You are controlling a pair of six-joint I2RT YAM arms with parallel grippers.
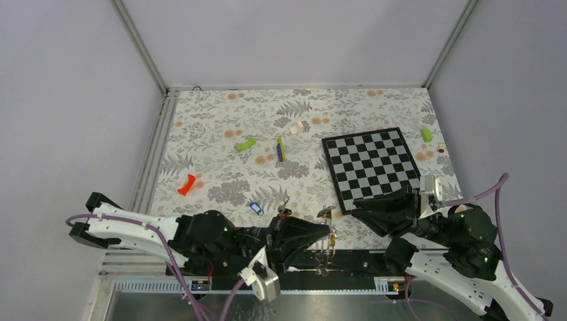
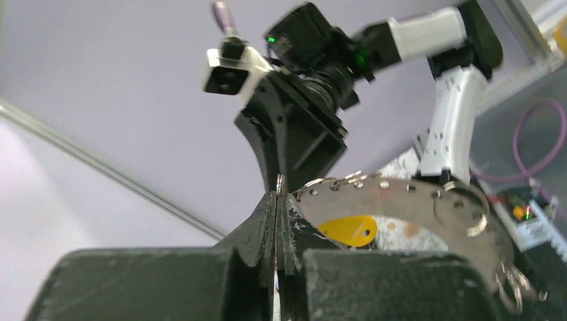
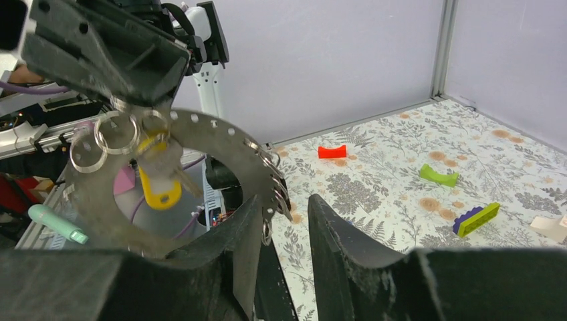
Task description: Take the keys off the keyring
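Observation:
The keyring (image 3: 224, 137), a large flat silvery hoop with small holes, hangs in the air at the table's near edge (image 1: 325, 246). My left gripper (image 2: 278, 194) is shut on its rim and shows at the top left of the right wrist view (image 3: 107, 50). A yellow-tagged key (image 3: 160, 192) and small split rings (image 3: 107, 137) hang from the hoop. My right gripper (image 3: 284, 207) is open at the right side of the hoop, with the rim between the fingers. A blue-tagged key (image 1: 254, 207) and a dark-tagged key (image 1: 284, 212) lie on the cloth.
A checkered board (image 1: 372, 166) lies at the right. Lime-green blocks (image 1: 245, 144) (image 1: 426, 134), a yellow-green and purple stick (image 1: 281, 148), a red-orange piece (image 1: 187, 184) and a pale piece (image 1: 298, 127) are scattered on the floral cloth. Walls enclose the table.

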